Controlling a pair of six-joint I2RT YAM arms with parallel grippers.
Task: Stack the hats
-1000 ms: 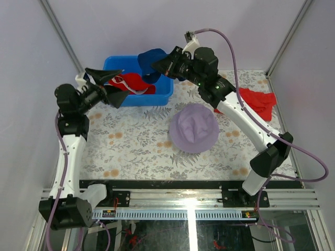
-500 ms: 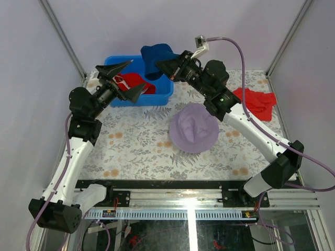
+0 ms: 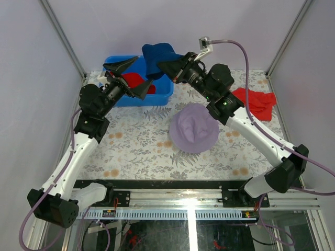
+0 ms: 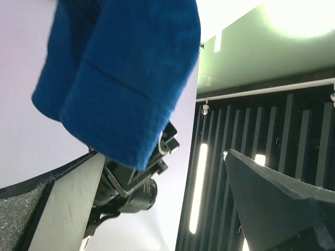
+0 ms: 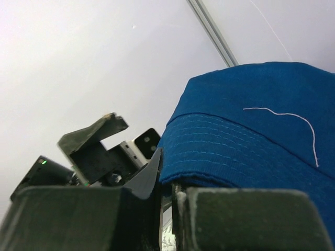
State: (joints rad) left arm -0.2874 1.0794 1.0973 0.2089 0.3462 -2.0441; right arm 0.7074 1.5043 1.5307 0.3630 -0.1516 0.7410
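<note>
My right gripper (image 3: 163, 65) is shut on the brim of the navy blue hat (image 3: 157, 56) and holds it in the air above the blue bin (image 3: 162, 94). The hat covers the right half of the right wrist view (image 5: 256, 136) and hangs at the top of the left wrist view (image 4: 120, 78). My left gripper (image 3: 131, 77) is open and empty, raised over the bin just left of the hat. The red hat (image 3: 135, 80) lies in the bin, partly hidden by the left gripper. The lavender hat (image 3: 193, 127) lies crown up mid-table. The beige hat is out of view.
A flat red cloth (image 3: 258, 101) lies at the back right of the floral table cover (image 3: 131, 146). Metal frame posts (image 3: 63, 36) stand at the back corners. The right arm reaches over the table above the lavender hat.
The left arm has swung right and up, bringing its open gripper over the bin close to the navy hat. The right gripper has lifted the navy hat slightly higher.
</note>
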